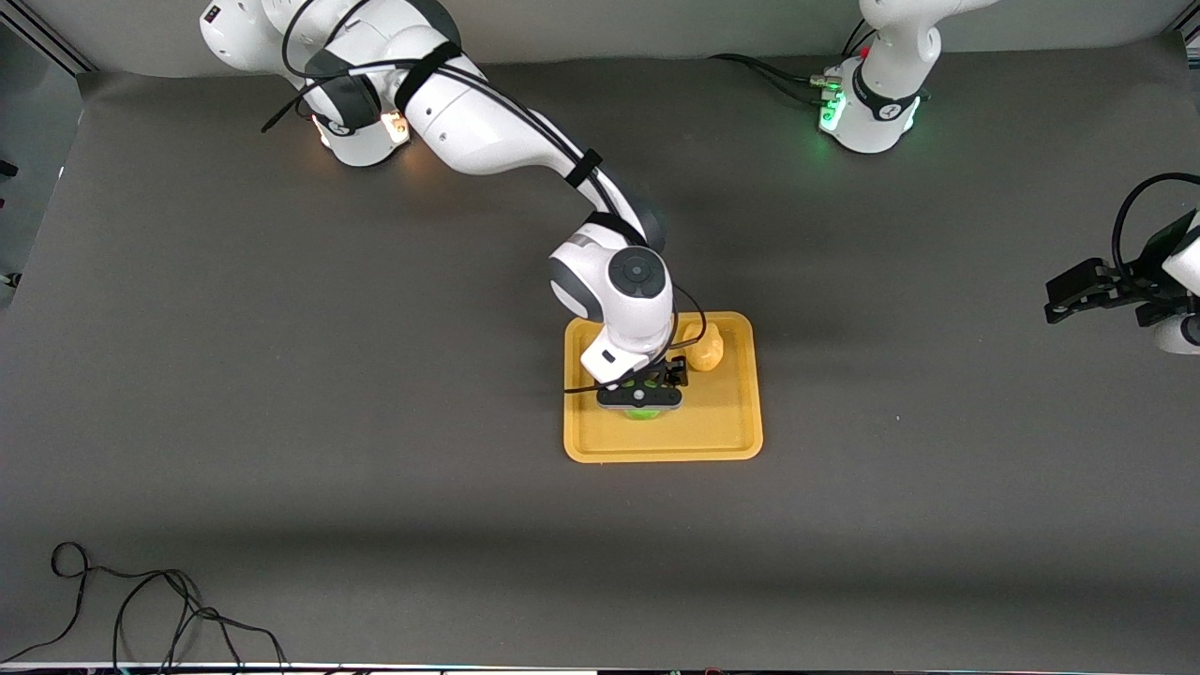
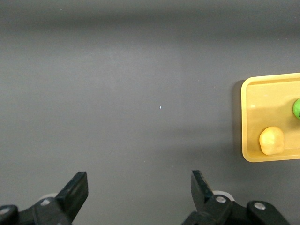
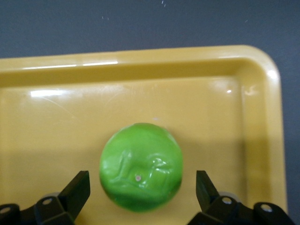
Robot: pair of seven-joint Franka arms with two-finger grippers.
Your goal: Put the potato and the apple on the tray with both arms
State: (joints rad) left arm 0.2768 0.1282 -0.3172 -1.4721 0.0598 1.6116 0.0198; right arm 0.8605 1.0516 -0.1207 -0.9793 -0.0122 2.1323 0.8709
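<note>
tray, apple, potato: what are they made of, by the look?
Tray: looks like glossy moulded plastic; sharp highlights run along its rounded rim. Apple: likely a plastic or rubber replica; uniformly bright green, moulded wrinkles, slight sheen. Potato: probably a replica too; even pale yellow, matte, lumpy, though real can't be excluded.

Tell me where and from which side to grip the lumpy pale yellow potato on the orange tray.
Grip the lumpy pale yellow potato across its narrower middle, coming straight down from above. It lies loose on the flat orange plastic tray, apart from the round green apple, and the tray's low rim would probably block a side approach. The open left gripper waits over bare table.
</note>
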